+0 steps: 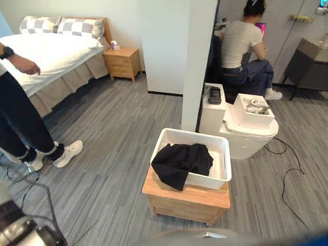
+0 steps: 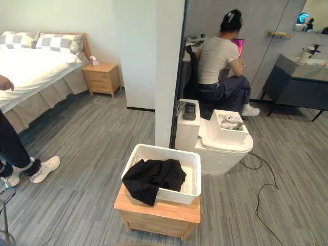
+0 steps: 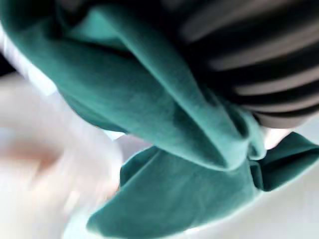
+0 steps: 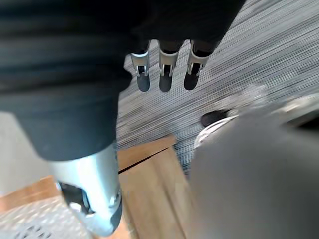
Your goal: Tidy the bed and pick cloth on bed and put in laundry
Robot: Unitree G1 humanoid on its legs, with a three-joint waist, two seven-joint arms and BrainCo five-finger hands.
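Green cloth (image 3: 189,149) bunched over left hand (image 3: 259,59), fingers hidden, black cloth (image 1: 180,163) crosswise over basket (image 1: 207,180) front rim, right hand (image 4: 167,74) fingers straight

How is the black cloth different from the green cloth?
The black cloth is dark; the green cloth is teal. The black cloth lies in the white basket, one end over its rim; the green cloth hangs bunched against the left hand. Both are soft and crumpled.
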